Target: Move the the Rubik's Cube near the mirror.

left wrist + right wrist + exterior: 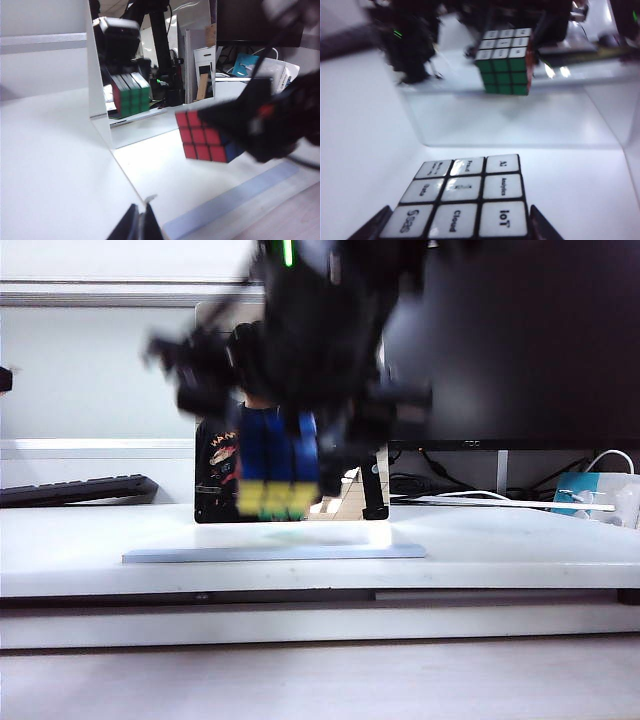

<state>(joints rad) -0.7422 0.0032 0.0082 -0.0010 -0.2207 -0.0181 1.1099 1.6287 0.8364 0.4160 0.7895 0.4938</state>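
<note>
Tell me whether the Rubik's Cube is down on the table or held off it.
Held off it. The Rubik's Cube hangs in the right gripper above the white table, before the mirror.

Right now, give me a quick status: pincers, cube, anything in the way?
Right pincer holding Rubik's Cube off the table, in front of the mirror. Left pincer shut, parked to the side. Nothing blocking the spot before the mirror.

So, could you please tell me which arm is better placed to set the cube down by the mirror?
The right. Its hand already holds the Rubik's Cube above the table, directly before the mirror. The left hand sits off to the side, carrying nothing.
</note>
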